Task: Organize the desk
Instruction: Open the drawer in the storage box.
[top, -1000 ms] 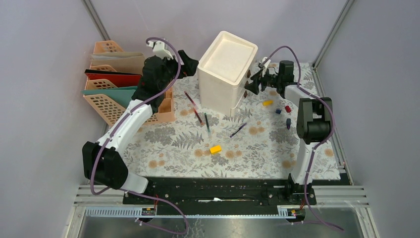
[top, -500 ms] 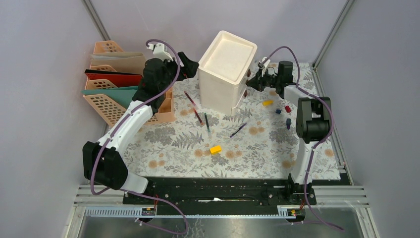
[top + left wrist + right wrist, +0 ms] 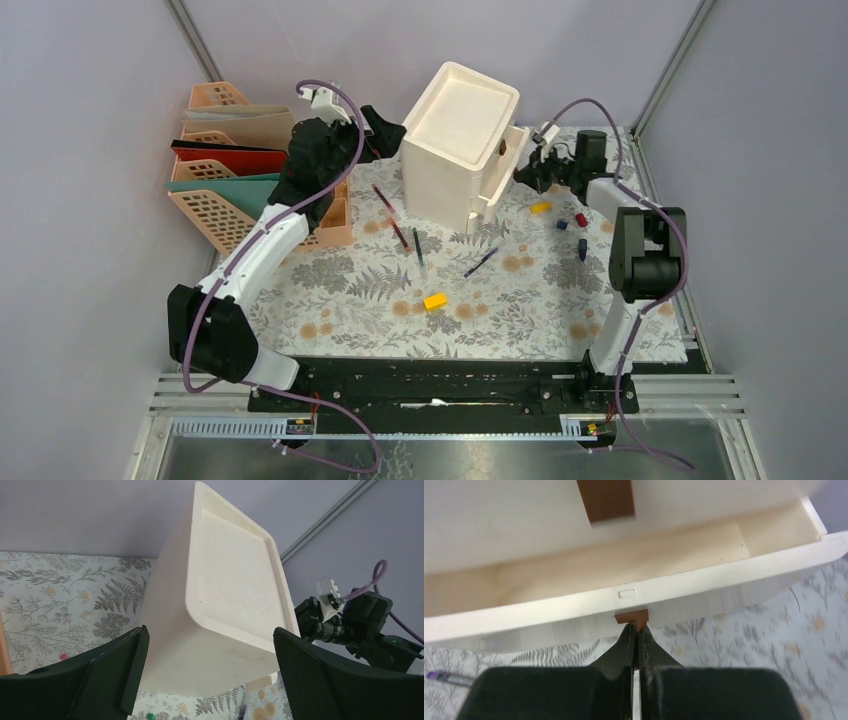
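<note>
Pinching brown drawer tab [image 3: 631, 616], right pincer [image 3: 637, 631] clamped

On my desk [image 3: 520, 310] I list: file rack [image 3: 215, 190] at far left; drawer unit [image 3: 460, 120] at far centre, its lower drawer [image 3: 503, 185] standing out to the right; four pens [image 3: 418, 247] lying in front of the unit; one block [image 3: 435, 300] nearer me, front centre; another block [image 3: 540, 208] and three small pieces [image 3: 581, 219] right of the drawer. My right gripper [image 3: 636, 628] sits at the drawer's pull tab [image 3: 631, 616].

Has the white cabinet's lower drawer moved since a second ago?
Yes: the drawer has slid rightward out of the cabinet, right gripper shut on its brown tab.
</note>
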Motion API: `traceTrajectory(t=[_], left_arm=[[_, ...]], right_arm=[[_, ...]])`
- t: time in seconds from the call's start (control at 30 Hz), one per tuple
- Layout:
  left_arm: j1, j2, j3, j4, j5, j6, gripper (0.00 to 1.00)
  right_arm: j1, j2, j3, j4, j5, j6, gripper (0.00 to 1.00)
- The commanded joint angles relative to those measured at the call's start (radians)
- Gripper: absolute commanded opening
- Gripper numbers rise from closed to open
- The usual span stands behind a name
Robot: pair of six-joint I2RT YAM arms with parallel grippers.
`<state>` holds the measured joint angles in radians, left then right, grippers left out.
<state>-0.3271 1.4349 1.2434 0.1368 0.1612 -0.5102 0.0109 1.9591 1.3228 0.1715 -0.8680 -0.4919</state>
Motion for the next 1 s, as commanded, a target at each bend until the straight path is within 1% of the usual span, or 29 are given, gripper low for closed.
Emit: traceTrajectory(t=[0.0, 0.13, 0.17, 0.2, 0.23, 0.27, 0.3, 0.33, 0.37, 0.47, 0.5, 0.6, 0.73, 0.83, 0.97], left_arm=[[0.003, -0.032, -0.023, 0.104, 0.070, -0.017, 0.99], [0.003, -0.022, -0.028, 0.122, 0.112, -0.021, 0.99], [0.003, -0.020, -0.027, 0.122, 0.120, -0.020, 0.99], [0.003, -0.017, -0.026, 0.122, 0.127, -0.019, 0.99], [0.002, -0.014, -0.022, 0.119, 0.139, -0.018, 0.99], [0.002, -0.011, -0.020, 0.114, 0.147, -0.016, 0.99], [0.002, -0.012, -0.017, 0.105, 0.152, -0.014, 0.99], [0.002, -0.014, -0.014, 0.096, 0.155, -0.011, 0.99], [0.002, -0.017, -0.013, 0.088, 0.160, -0.006, 0.99], [0.002, -0.033, -0.024, 0.071, 0.161, 0.006, 0.99], [0.002, -0.042, -0.031, 0.067, 0.157, 0.007, 0.99], [0.001, -0.067, -0.041, 0.013, 0.089, 0.031, 0.99], [0.002, -0.096, -0.051, -0.026, -0.011, 0.063, 0.99], [0.002, -0.108, -0.062, -0.016, -0.046, 0.065, 0.99], [0.002, -0.107, -0.069, 0.000, -0.080, 0.061, 0.99]], right_arm=[[-0.080, -0.117, -0.071, -0.260, 0.079, -0.124, 0.00], [-0.101, -0.169, -0.124, -0.348, 0.117, -0.180, 0.01], [-0.102, -0.176, -0.127, -0.362, 0.114, -0.181, 0.11], [-0.103, -0.183, -0.126, -0.376, 0.103, -0.177, 0.26], [-0.102, -0.190, -0.117, -0.389, 0.095, -0.164, 0.45], [-0.103, -0.196, -0.106, -0.398, 0.088, -0.144, 0.56], [-0.103, -0.203, -0.093, -0.411, 0.086, -0.129, 0.64], [-0.103, -0.210, -0.074, -0.430, 0.090, -0.115, 0.70], [-0.104, -0.216, -0.055, -0.452, 0.100, -0.104, 0.73], [-0.123, -0.237, -0.004, -0.558, 0.097, -0.098, 0.81], [-0.136, -0.246, 0.008, -0.599, 0.094, -0.100, 0.82], [-0.162, -0.277, 0.028, -0.736, 0.085, -0.144, 0.84], [-0.173, -0.329, 0.011, -0.858, 0.155, -0.151, 0.84], [-0.174, -0.351, -0.032, -0.837, 0.303, -0.056, 0.83], [-0.184, -0.346, -0.095, -0.753, 0.511, 0.135, 0.81]])
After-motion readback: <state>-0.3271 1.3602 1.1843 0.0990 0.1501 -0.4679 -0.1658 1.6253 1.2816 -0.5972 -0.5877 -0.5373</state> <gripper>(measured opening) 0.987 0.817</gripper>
